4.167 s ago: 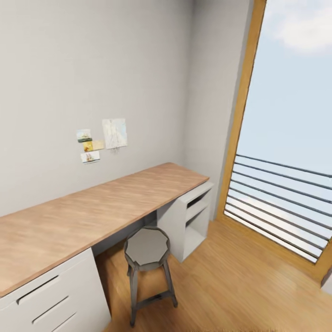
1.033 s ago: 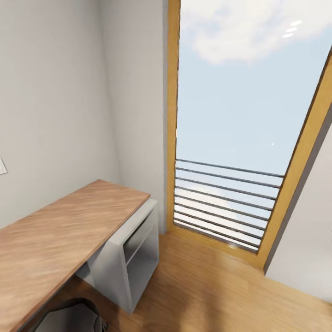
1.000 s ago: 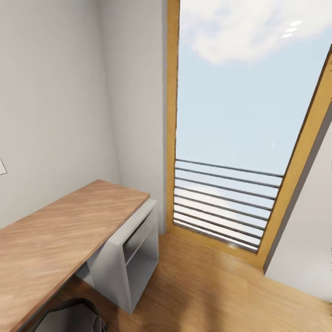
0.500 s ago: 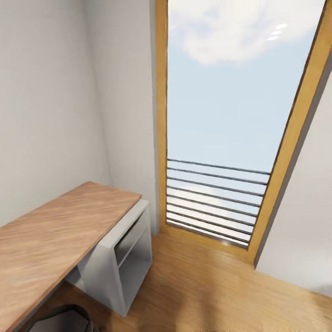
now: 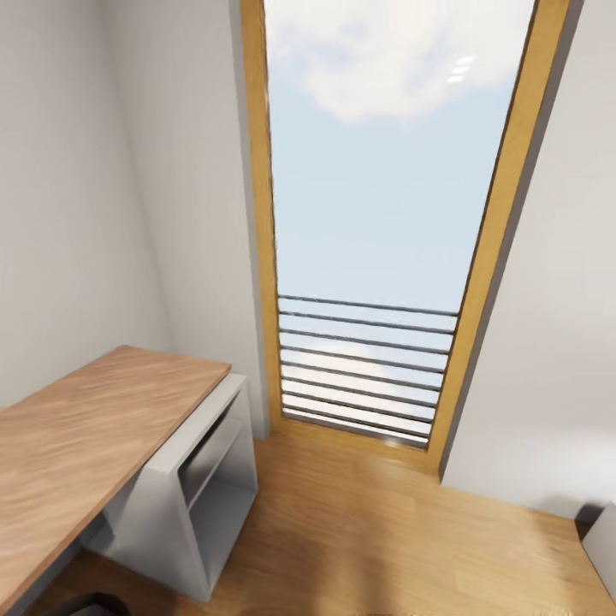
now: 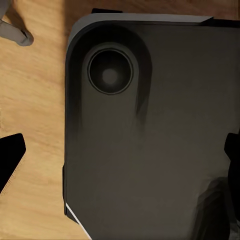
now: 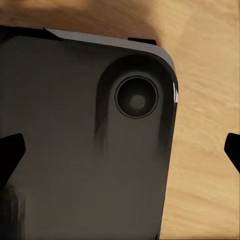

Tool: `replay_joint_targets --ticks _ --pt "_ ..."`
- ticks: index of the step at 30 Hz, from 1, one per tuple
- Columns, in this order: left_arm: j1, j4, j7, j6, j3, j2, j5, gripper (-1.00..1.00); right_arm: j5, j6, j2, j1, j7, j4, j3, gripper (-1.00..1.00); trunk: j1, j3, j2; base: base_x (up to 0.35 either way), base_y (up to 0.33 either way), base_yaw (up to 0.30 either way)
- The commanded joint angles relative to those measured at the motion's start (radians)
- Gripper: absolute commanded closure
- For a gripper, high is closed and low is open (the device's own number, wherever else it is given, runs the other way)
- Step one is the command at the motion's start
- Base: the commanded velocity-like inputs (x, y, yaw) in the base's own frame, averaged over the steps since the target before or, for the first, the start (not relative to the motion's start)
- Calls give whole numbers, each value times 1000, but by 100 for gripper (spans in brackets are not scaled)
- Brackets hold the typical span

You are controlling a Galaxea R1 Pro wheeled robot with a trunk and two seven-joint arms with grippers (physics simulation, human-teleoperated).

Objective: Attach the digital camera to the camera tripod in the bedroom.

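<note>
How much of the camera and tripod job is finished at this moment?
Nothing looks done yet. The head view shows a bedroom corner: the wood-topped desk, the tall window and the wood floor. Both wrist views look down at the robot's dark base over the floor, and each hand's fingertips stand wide apart, holding nothing. Finding, grasping and mounting the camera all remain.

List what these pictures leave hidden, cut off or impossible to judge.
- Head view: the desk runs off the left edge, so how far it goes is unknown.
- Head view: a dark rounded thing at the bottom edge is cut off; not identifiable.
- Head view: a dark shape and a pale block at the right edge are cropped.
- Left wrist view: the robot's dark base hides most of the floor under it.
</note>
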Motion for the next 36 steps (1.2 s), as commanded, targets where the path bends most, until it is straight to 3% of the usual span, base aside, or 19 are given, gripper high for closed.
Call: replay_joint_targets --ticks 1,36 --pt "0 -1 0 -2 2 0 7 -100 6 -2 0 -1 0 1 2 -100 0 -1 0 0 0 -251" --pt "0 -1 0 -3 2 0 7 -100 6 -2 -3 0 0 1 2 -100 0 -1 0 0 0 -251"
